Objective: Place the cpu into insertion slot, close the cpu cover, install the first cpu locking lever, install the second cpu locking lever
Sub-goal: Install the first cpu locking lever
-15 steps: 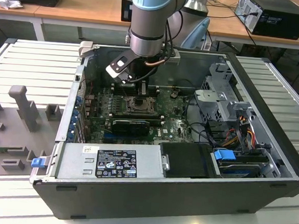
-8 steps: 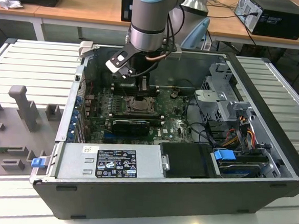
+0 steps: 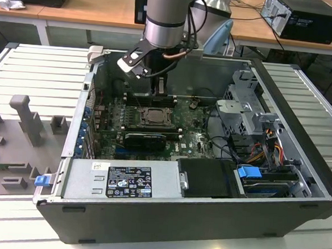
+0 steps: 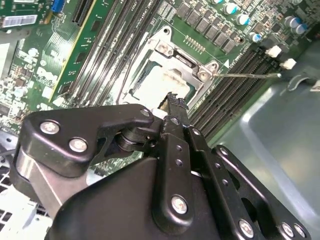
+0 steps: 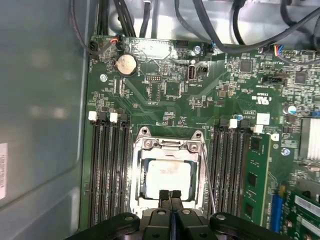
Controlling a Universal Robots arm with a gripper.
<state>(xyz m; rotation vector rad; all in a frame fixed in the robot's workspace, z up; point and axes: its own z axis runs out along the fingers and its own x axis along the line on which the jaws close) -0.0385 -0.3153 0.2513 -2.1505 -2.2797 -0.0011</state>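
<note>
the cpu is lying flat and face up inside the slot, its pale top showing through the window of the cover. being square, it is offering no long axis. its edges are running parallel to the slot's rim and to the memory slots flanking it on the board. the cover is looking folded down over it, though i cannot be sure from these angles that it is lying fully flat. it is sitting there to press the chip onto its contacts, and it is depending on the levers to hold it.

one lever, a thin wire rod, is not lying latched. in the second wrist view it is sticking out from the slot's corner over the memory slots.

the hand is clenched, fingertips pressed together with nothing seen between them. it is hanging just over one edge of the slot with its tips pointing down at the cover. judging by this, it is serving as a blunt pusher rather than a clamp. in the exterior view it is reaching straight down into the open case resting on the bench.
</note>
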